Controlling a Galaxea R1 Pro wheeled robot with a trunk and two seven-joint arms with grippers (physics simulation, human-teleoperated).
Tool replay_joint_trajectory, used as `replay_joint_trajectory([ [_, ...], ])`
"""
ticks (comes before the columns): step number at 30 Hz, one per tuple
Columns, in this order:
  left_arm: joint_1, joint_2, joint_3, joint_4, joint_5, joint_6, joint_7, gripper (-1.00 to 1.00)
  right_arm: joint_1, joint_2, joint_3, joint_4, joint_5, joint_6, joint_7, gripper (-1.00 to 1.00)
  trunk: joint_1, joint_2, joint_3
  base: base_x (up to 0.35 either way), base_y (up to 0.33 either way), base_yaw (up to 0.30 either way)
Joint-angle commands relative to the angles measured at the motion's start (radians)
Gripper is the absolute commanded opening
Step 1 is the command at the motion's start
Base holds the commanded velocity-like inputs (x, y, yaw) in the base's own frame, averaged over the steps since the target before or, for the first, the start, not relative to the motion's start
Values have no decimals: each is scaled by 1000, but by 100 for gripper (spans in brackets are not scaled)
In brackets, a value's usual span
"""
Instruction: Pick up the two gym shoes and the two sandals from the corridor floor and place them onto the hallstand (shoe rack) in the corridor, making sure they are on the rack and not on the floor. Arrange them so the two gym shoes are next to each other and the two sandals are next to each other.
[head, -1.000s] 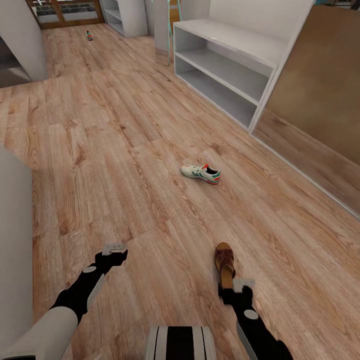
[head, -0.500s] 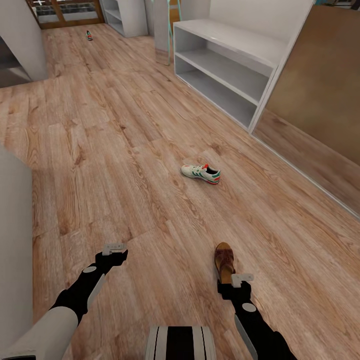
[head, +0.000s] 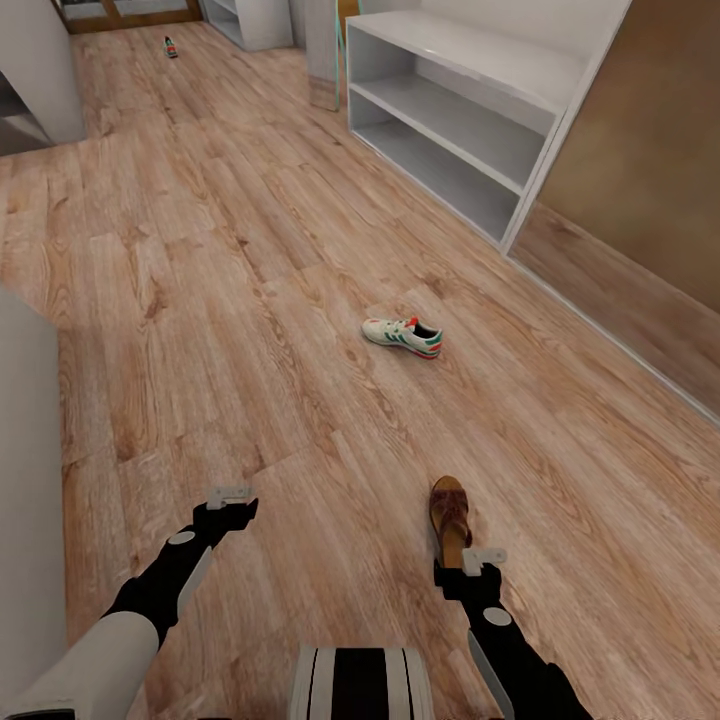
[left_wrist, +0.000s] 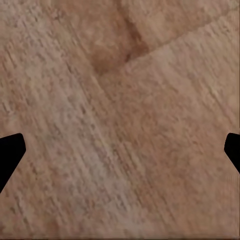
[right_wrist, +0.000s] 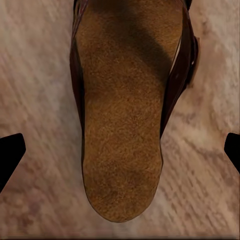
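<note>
Warm light-brown planks of the corridor floor (head: 250, 300) ran ahead of me. On my left side, the left arm reached forward and down, black forearm low over the boards, and the left gripper (head: 229, 494) hovered above bare wood; from its wrist camera I saw its two dark fingertips (left_wrist: 10, 152) far apart at the frame's edges with nothing between them. Far up the corridor a small second gym shoe (head: 170, 46) stood on the floor. Nearer, a white gym shoe (head: 403, 336) with green stripes and an orange-red heel lay alone on the planks, well apart from both arms. A dark brown sandal (head: 449, 518) with a tan insole lay just ahead of my right arm, its heel end nearest me. My right gripper (head: 483, 556) hung directly over that heel, spread wide and gripping nothing. Against the right wall stood the pale-grey hallstand (head: 470, 110), both shelf levels open.
</note>
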Motion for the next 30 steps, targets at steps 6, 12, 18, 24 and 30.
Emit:
replay_joint_trajectory([
  [6, -3, -3, 4, -3, 1, 6, -6, 100, 0, 0, 2, 0, -1, 0, -8, 100, 2, -2, -24, 0, 0, 0],
  [12, -8, -4, 5, -6, 1, 6, -6, 100, 0, 0, 0, 0, -1, -1, -8, 100, 5, -3, -47, 0, 0, 0],
  [18, -8, -4, 6, -38, 1, 9, -15, 100, 0, 0, 0, -1, -1, -2, -8, 100, 8, -4, -70, 0, 0, 0],
  [24, -6, -3, 6, -74, 1, 29, -22, 100, 0, 0, 1, -1, -1, -2, -7, 100, 8, -5, -74, 0, 0, 0],
  [30, -3, -2, 6, -85, 1, 62, -24, 100, 0, 0, 1, -2, -1, -2, -7, 100, 8, -5, -74, 0, 0, 0],
])
